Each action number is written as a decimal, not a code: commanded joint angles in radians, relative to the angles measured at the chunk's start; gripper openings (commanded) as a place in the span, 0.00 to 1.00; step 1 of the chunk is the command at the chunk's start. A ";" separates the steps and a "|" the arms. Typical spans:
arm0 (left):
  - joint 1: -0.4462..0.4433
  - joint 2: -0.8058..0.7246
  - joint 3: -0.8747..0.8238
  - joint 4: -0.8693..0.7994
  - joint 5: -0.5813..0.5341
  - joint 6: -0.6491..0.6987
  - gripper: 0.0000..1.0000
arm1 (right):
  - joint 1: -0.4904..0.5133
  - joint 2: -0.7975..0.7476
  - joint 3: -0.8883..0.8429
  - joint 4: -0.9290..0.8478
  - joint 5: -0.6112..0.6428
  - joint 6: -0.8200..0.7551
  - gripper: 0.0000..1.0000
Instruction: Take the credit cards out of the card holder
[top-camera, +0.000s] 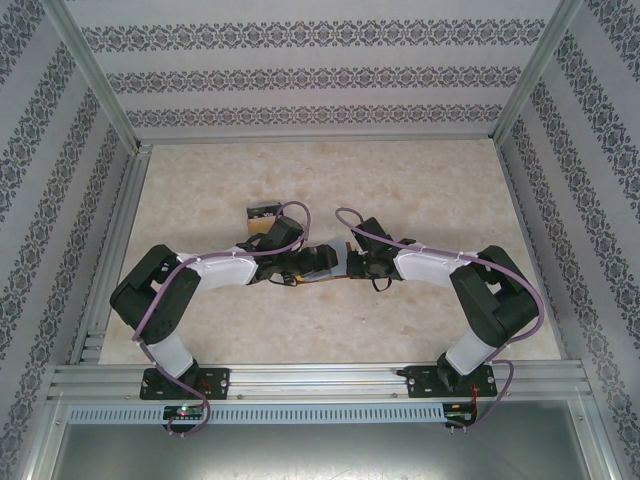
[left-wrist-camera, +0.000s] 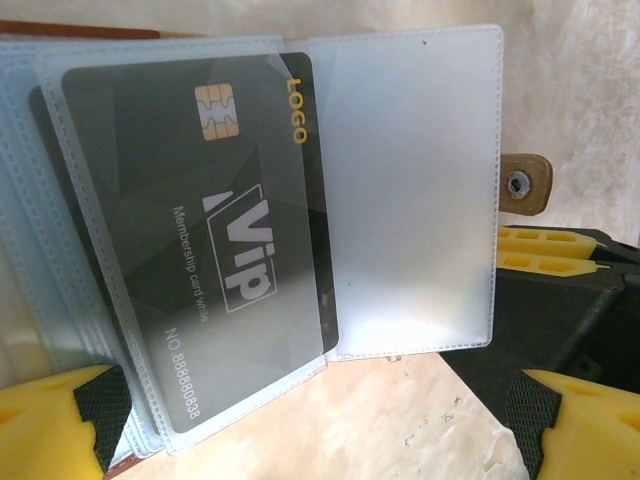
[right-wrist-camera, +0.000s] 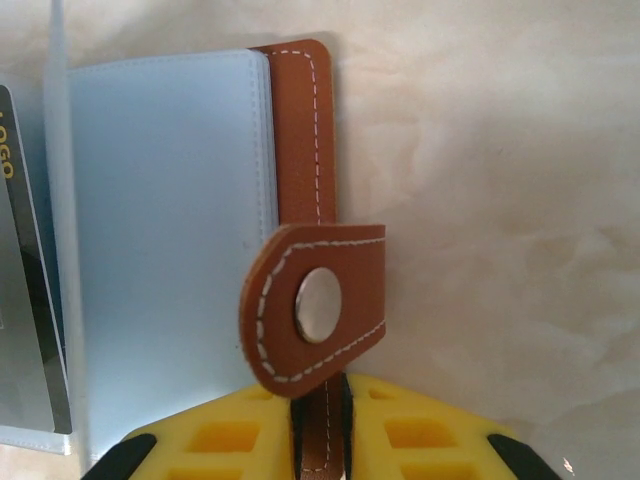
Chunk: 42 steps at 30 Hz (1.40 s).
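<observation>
At the middle of the pale marbled tabletop (top-camera: 440, 190), the reddish-brown leather bifold card holder (right-wrist-camera: 300, 130) lies spread open between the two arms, pale blue lining up. The right pincer (right-wrist-camera: 320, 405) is closed onto the holder's brown edge just below the rounded snap tab (right-wrist-camera: 315, 305), pinning that side. The left pincer (left-wrist-camera: 310, 420) stands wide apart with nothing between its fingers. It hovers over the fanned frosted plastic sleeves (left-wrist-camera: 420, 200), one yellow finger (left-wrist-camera: 45, 420) at their near corner and the other well off to the side. A dark grey credit card (left-wrist-camera: 200, 260) with a gold chip and "VIP" lettering sits inside a sleeve, its short end nearest that pincer and just ahead of the gap.

The step in hand looks to be drawing this card out. It should go best if the left pincer narrows, takes only the card's edge rather than the sleeve film, and pulls along the card's length with the right anchoring the holder. Slick plastic may slip, or the whole sleeve may lift. Which sleeve edge is the mouth I cannot tell.
</observation>
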 joint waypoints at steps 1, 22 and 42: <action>-0.009 -0.005 -0.002 0.035 -0.003 0.004 0.99 | 0.017 0.010 0.013 0.007 -0.005 -0.006 0.22; 0.039 -0.136 0.014 -0.239 -0.161 0.121 0.64 | -0.038 -0.129 0.091 0.010 -0.168 -0.019 0.29; 0.039 0.053 0.111 -0.308 -0.178 0.159 0.05 | -0.005 0.148 0.185 0.074 -0.310 0.076 0.18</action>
